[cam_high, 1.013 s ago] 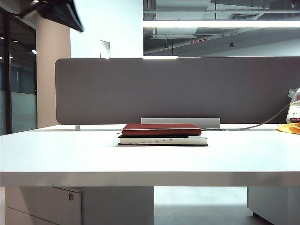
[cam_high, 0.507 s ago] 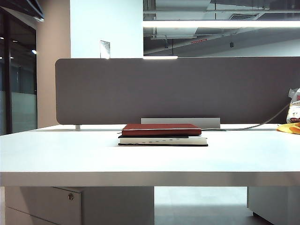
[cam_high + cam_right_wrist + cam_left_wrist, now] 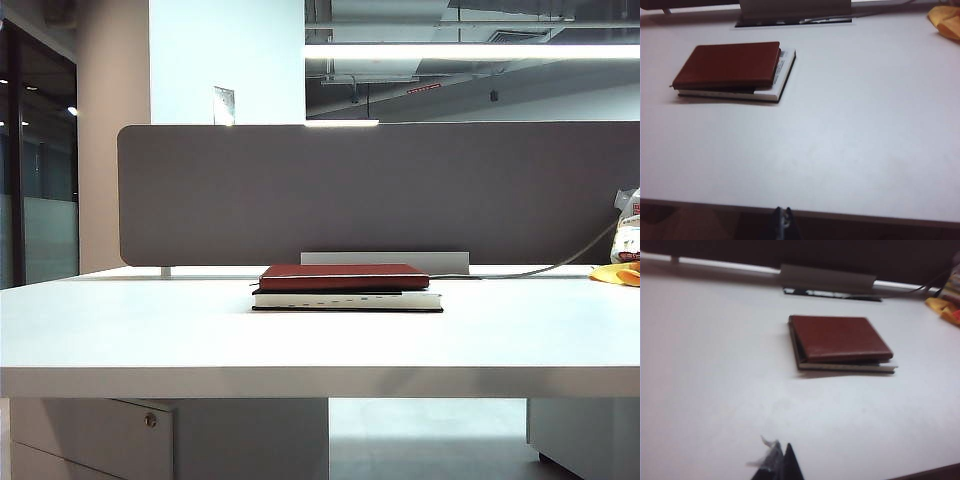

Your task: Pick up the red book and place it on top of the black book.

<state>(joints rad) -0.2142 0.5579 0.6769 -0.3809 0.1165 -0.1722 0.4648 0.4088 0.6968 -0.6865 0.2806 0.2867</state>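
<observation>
- Gone from the exterior view is the dark arm that showed in the upper left corner a second ago; the books have not shifted.
- You see the red book [image 3: 344, 276] lying flat on the black book [image 3: 347, 300], both near the middle of the table [image 3: 120, 330], just in front of the grey divider [image 3: 400, 190].
- From the left wrist view, the red book [image 3: 840, 337] covers most of the black book [image 3: 850, 367], whose white page edges show along one side.
- From the right wrist view, the red book [image 3: 727, 64] sits set off toward one end, leaving a strip of the black book [image 3: 782, 70] bare.
- Your left gripper [image 3: 782, 465] hangs high over the near part of the table, well apart from the stack, its fingers pressed together and holding nothing.
- Your right gripper [image 3: 783, 220] sits back past the near table edge, also well clear of the books; its tips look closed together and empty.
- Judging by how things lie, the placing looks done and the step in hand is the retreat.
- To do it well, keep both arms high and wide of the stack so nothing nudges the red book off.
- Leave the yellow thing [image 3: 617, 273] at the far right alone.
</observation>
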